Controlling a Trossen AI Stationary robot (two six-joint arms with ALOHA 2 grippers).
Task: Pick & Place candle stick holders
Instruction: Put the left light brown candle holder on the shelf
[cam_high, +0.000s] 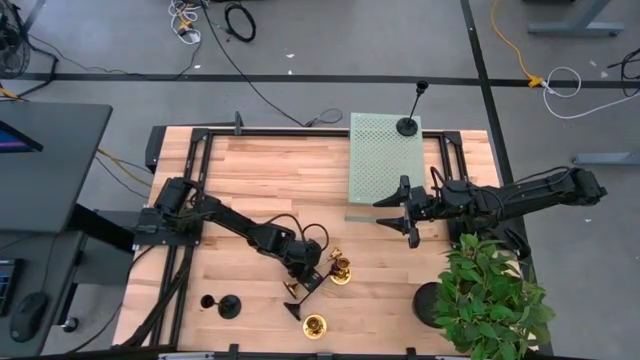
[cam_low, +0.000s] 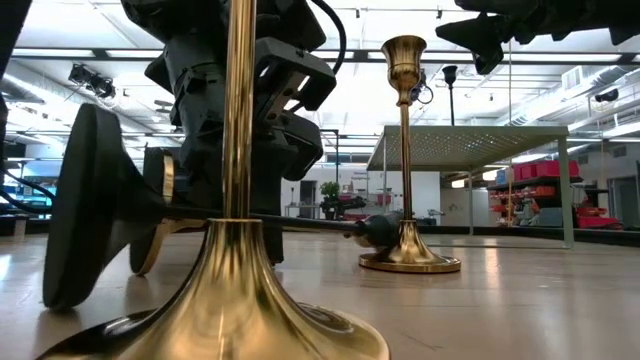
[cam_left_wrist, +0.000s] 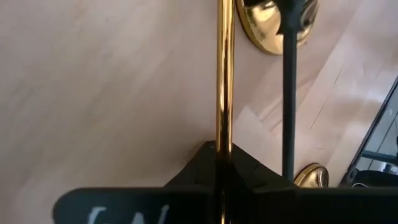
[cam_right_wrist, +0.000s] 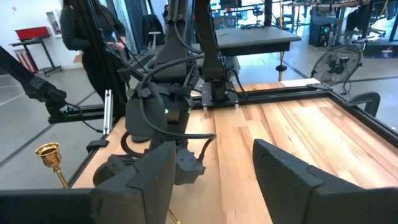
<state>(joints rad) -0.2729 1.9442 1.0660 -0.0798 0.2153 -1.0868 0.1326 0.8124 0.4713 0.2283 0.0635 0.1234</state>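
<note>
High view: the left gripper (cam_high: 305, 278), at about 6 o'clock on the wooden table (cam_high: 260, 170), is clamped on the thin stem of a lying gold candlestick (cam_high: 296, 289); a standing gold candlestick (cam_high: 341, 270) sits just beside it toward 3 o'clock, another gold candlestick (cam_high: 316, 325) nearer the front edge, an upright black candlestick (cam_high: 222, 305) toward 8 o'clock, and an upright black candlestick (cam_high: 408, 126) on the perforated pale-green tray (cam_high: 380, 160) at 1 o'clock. The right gripper (cam_high: 405, 212) waits at 3 o'clock, fingers spread and empty, beside the leafy plant (cam_high: 490, 295). Low view: polished brass flares from a trumpet base to a slim stem in the foreground, and the standing gold holder (cam_low: 406, 150) ends in a small cup; a matte black holder (cam_low: 110, 215) lies on its side, with the left gripper's dark body behind it. Left wrist view: the fingers (cam_left_wrist: 214, 168) pinch the mirror-smooth gold stem (cam_left_wrist: 224, 74), with a black stem (cam_left_wrist: 289, 93) running parallel just beside it. Judgement: the round, slick stem could swivel in the pinch, so lift straight and slowly, clear the black stem and neighbouring bases, and only then carry it, presumably toward the tray. Right wrist view: the right fingers (cam_right_wrist: 292, 177) stand apart over bare wood, facing the left arm (cam_right_wrist: 165, 118), with a gold cup (cam_right_wrist: 48, 154) alongside.
</note>
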